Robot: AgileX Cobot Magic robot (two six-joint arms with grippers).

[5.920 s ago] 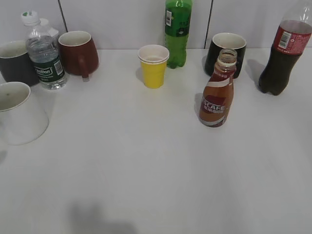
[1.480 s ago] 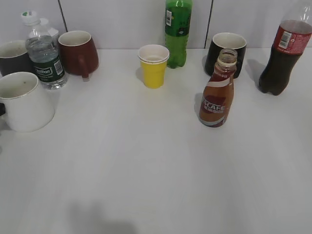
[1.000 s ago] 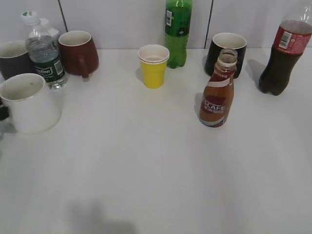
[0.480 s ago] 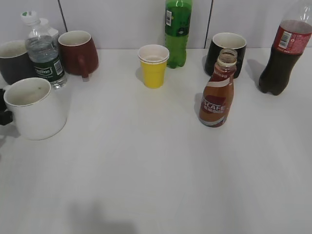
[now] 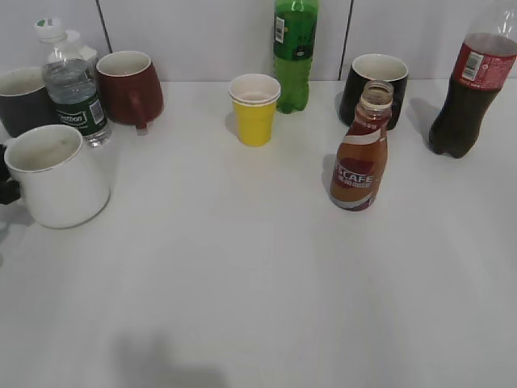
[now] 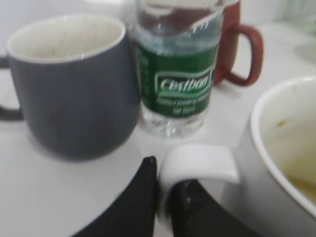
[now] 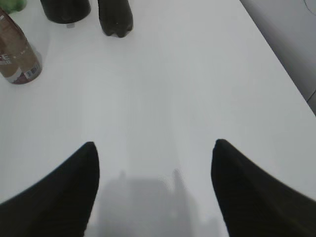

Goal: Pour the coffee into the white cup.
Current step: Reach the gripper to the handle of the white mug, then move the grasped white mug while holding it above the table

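Observation:
The white cup (image 5: 56, 175) stands upright at the left edge of the table, and its rim and handle fill the right of the left wrist view (image 6: 281, 163). My left gripper (image 6: 165, 190) is shut on the cup's handle; in the exterior view only its dark tip (image 5: 6, 190) shows. The coffee bottle (image 5: 360, 153), uncapped with a red-and-white label, stands right of centre and shows at the top left of the right wrist view (image 7: 17, 54). My right gripper (image 7: 154, 170) is open and empty above bare table, well short of the bottle.
A dark grey mug (image 5: 23, 101), a water bottle (image 5: 74, 89) and a maroon mug (image 5: 129, 85) stand just behind the white cup. A yellow paper cup (image 5: 254, 109), a green bottle (image 5: 294, 52), a black mug (image 5: 374, 85) and a cola bottle (image 5: 472, 85) line the back.
The white cup, held by its handle, moved right and towards the front over the last seconds, then edged slightly back left. The coffee bottle has not moved.

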